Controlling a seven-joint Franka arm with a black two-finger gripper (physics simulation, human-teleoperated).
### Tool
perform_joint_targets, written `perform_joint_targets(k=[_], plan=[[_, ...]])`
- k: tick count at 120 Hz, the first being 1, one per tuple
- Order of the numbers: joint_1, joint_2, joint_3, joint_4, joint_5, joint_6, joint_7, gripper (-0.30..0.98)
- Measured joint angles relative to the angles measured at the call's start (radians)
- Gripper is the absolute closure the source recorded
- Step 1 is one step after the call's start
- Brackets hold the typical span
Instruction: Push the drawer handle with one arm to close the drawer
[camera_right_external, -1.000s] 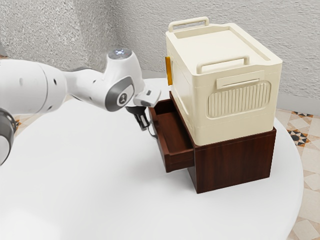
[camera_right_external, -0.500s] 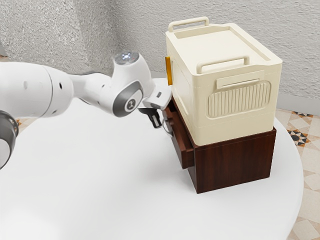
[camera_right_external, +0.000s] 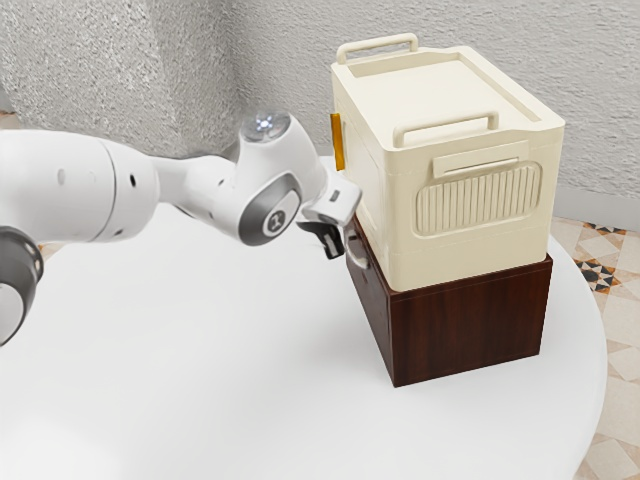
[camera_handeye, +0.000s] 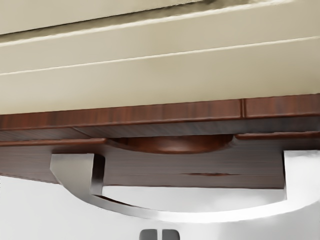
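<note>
In the exterior view my gripper (camera_right_external: 334, 254) is at the handle side of the dark wooden cabinet (camera_right_external: 470, 320), its fingers together. The drawer front (camera_right_external: 371, 290) looks flush or nearly flush with the cabinet's face. Beside the fingertips is the curved metal handle (camera_right_external: 357, 250); contact is hard to make out. The wrist view has the silver handle (camera_handeye: 185, 216) bowing out from the drawer front (camera_handeye: 200, 175), with the tips of my gripper (camera_handeye: 160, 234) close to its outer curve, only a thin slit between them.
A large cream box (camera_right_external: 460, 190) with two raised handles rests on top of the cabinet. An orange strip (camera_right_external: 338, 142) sticks out at the box's side. Both the arm and cabinet are over a round white table (camera_right_external: 220, 370).
The drawer has slid into the cabinet from standing well out, its inside now out of sight. My gripper has moved toward the exterior view's right along with the handle.
</note>
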Motion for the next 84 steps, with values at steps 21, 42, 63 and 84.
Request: perform_joint_targets(k=[21,42,63,84], plan=[[-0.004,-0.011,0.003,-0.008,-0.001,-0.011,0.003,0.78],[-0.007,-0.064,0.047,-0.005,-0.004,-0.19,-0.003,0.79],[-0.116,-0.133,0.181,0.031,-0.001,-0.397,-0.031,0.79],[-0.239,-0.164,0.321,0.146,0.007,-0.628,-0.084,0.74]])
